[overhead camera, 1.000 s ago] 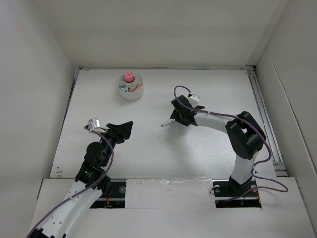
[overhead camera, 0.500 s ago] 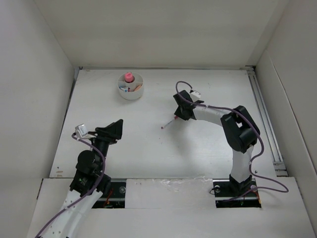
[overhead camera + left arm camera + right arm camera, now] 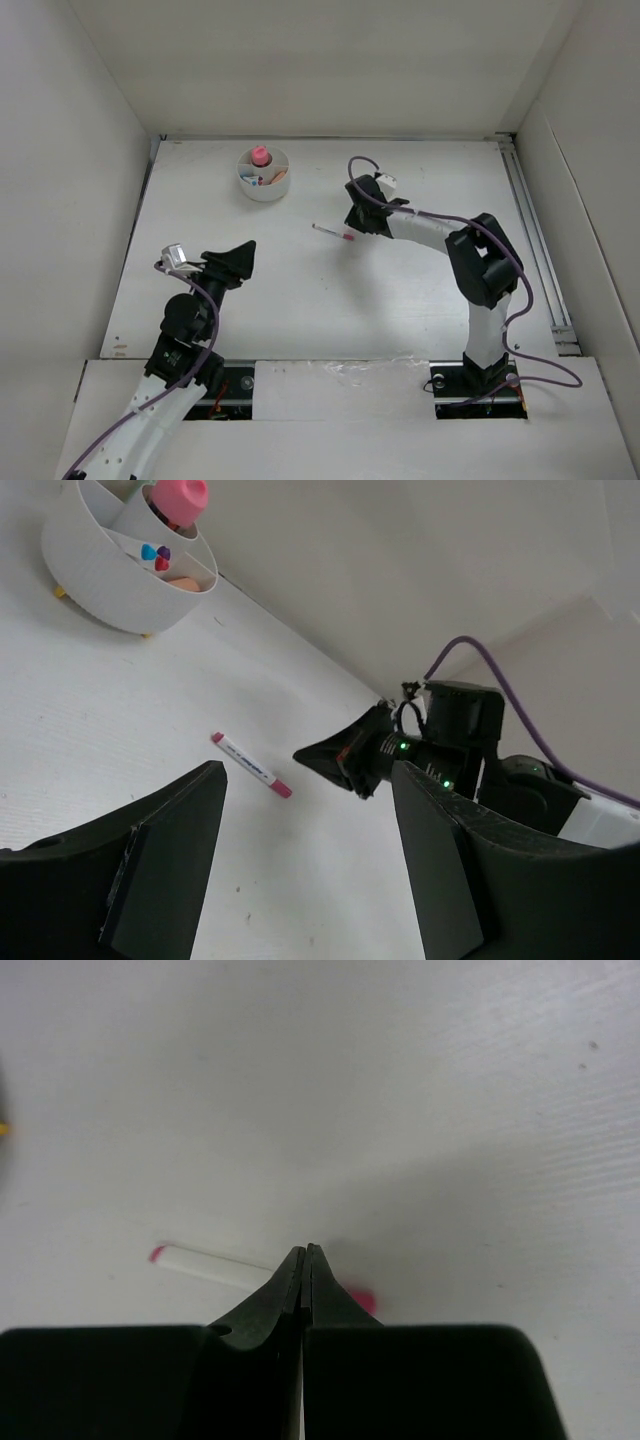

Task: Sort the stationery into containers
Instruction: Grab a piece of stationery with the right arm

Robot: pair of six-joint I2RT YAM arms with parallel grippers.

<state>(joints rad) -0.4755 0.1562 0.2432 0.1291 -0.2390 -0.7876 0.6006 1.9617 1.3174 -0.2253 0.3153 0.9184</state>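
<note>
A white marker [image 3: 331, 234] with pink-red ends lies flat on the table mid-field; it shows again as the marker [image 3: 249, 765] and the marker [image 3: 215, 1264]. My right gripper [image 3: 356, 230] is shut, its jaws pressed together with nothing between them. Its tip [image 3: 299, 753] hangs just beside the marker's capped end, apart from it. My left gripper [image 3: 240, 258] stands open over bare table near the left, holding nothing [image 3: 305, 810]. The round white divided container [image 3: 247, 186] stands at the back left. It holds a pink-capped bottle [image 3: 260, 155] and some small coloured pieces.
White walls close in the table on the left, back and right. A metal rail [image 3: 535, 240] runs along the right edge. The container [image 3: 100, 580] and the bottle [image 3: 180, 495] sit far off, up left in the left wrist view.
The right gripper has shut without taking hold of the marker. The marker has swung round and shifted up-left. The left arm drew back, then came slightly forward.
</note>
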